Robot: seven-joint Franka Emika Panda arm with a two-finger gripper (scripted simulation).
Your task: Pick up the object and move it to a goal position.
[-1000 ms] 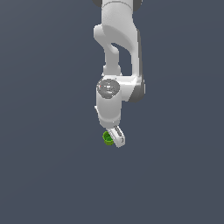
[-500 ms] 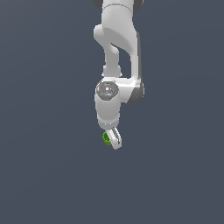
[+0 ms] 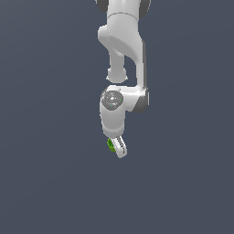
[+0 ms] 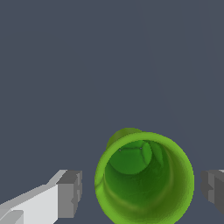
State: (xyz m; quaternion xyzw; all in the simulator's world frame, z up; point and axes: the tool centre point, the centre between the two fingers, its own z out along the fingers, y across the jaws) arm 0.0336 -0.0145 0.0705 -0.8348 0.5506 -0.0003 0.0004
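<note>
The object is a small bright green cup (image 4: 144,181) with a hollow top. In the wrist view I look down into it, and it stands between my two grey finger pads (image 4: 70,194). A narrow gap shows on each side of it. My gripper (image 4: 142,192) is open and straddles the cup without touching it. In the exterior view the white gripper (image 3: 116,147) points down. Only a sliver of the green cup (image 3: 110,144) shows beside one white finger (image 3: 121,148).
The white arm (image 3: 122,41) comes down from the top of the exterior view. A plain dark grey surface (image 3: 50,183) lies all around.
The wrist and gripper have come down a little, with the fingers now lower around the green cup. The cup has stayed where it was.
</note>
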